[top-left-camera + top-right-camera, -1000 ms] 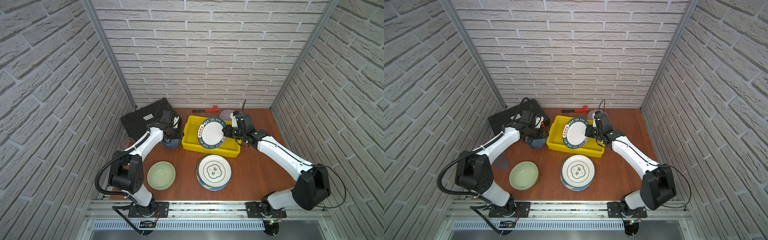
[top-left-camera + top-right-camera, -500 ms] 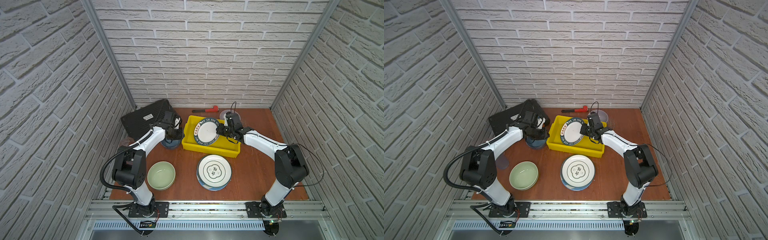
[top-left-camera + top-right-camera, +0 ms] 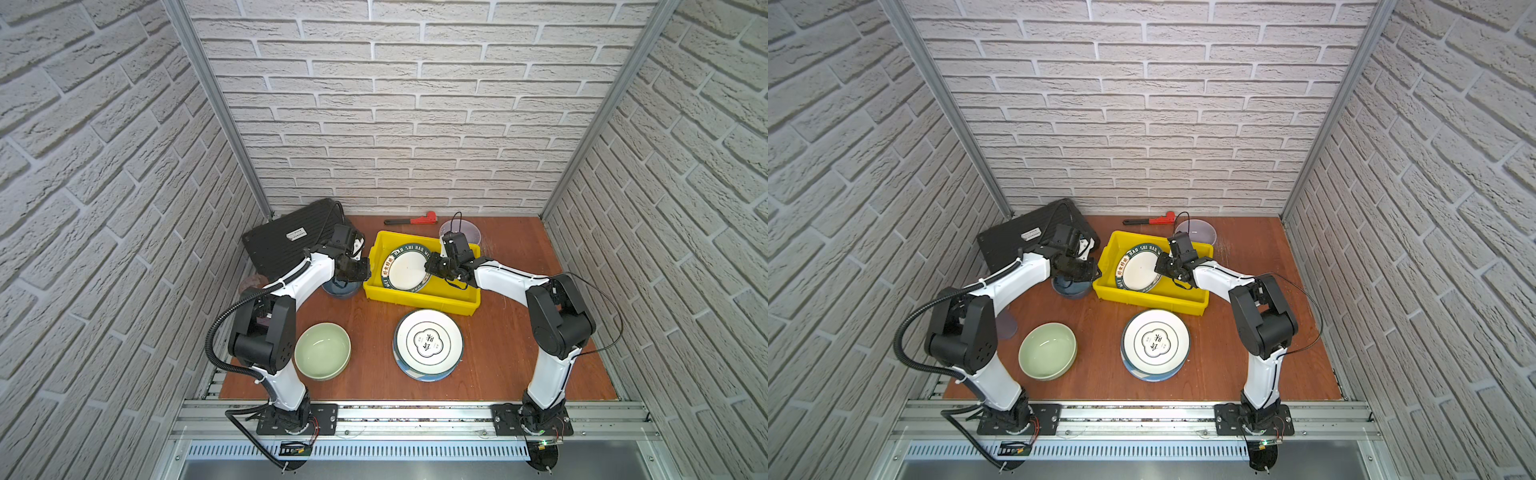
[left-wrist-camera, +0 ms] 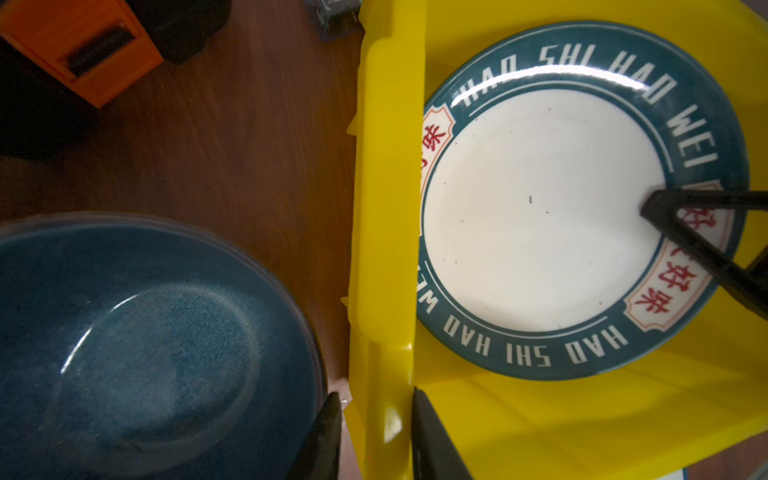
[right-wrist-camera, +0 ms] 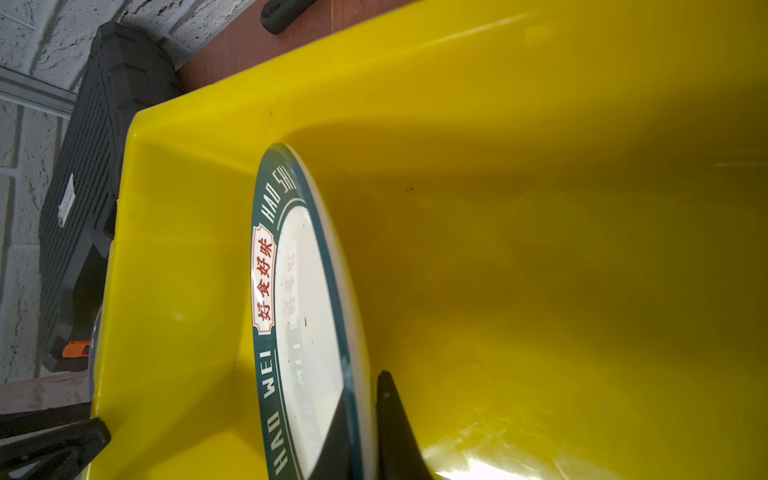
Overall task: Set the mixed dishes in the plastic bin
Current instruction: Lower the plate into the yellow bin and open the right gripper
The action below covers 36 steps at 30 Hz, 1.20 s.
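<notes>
Right pincer point(image 5: 361, 399) is clamping the lettered plate point(image 5: 307, 291); left wrist view alone is showing left pincer point(image 4: 376, 399) straddling bin wall point(image 4: 386, 166), grip unclear.

glossy plastic bin point(image 4: 386, 208); glazed plate point(image 4: 540, 216); wood-grain table point(image 4: 249, 145)

White brick walls point(image 3: 415, 124) enclose a reddish-brown wooden tabletop point(image 3: 519, 353).

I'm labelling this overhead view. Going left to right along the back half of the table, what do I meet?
From the left: black tool case → blue bowl → yellow bin, with the lettered plate inside → lavender bowl. The red wrench lies within the bin's span, so it is left out.
</notes>
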Tool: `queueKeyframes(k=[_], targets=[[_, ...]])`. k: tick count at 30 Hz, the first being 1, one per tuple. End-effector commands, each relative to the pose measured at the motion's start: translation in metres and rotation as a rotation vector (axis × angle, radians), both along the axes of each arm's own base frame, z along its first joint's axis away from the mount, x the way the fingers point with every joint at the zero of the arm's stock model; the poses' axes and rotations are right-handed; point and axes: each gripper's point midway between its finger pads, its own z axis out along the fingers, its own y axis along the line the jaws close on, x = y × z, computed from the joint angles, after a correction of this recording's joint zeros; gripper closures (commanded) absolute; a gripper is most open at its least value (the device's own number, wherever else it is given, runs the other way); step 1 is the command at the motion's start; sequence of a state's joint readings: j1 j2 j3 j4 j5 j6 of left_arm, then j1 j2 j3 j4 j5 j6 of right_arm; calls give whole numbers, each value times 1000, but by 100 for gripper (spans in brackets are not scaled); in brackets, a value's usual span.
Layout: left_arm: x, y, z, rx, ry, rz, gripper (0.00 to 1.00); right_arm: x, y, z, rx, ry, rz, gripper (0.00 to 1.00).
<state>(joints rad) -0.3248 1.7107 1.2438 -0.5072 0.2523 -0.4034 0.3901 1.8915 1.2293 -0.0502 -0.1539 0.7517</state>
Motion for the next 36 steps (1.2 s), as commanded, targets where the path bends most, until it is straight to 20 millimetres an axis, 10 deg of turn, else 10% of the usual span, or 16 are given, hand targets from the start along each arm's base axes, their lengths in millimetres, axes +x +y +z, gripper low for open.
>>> queueKeyframes(k=[1, 36], targets=[[5, -7, 2, -6, -22, -18, 70, 20, 17, 32, 84, -107, 8, 93], [-1, -15, 12, -15, -37, -47, 66, 7, 9, -17, -11, 8, 14, 49]])
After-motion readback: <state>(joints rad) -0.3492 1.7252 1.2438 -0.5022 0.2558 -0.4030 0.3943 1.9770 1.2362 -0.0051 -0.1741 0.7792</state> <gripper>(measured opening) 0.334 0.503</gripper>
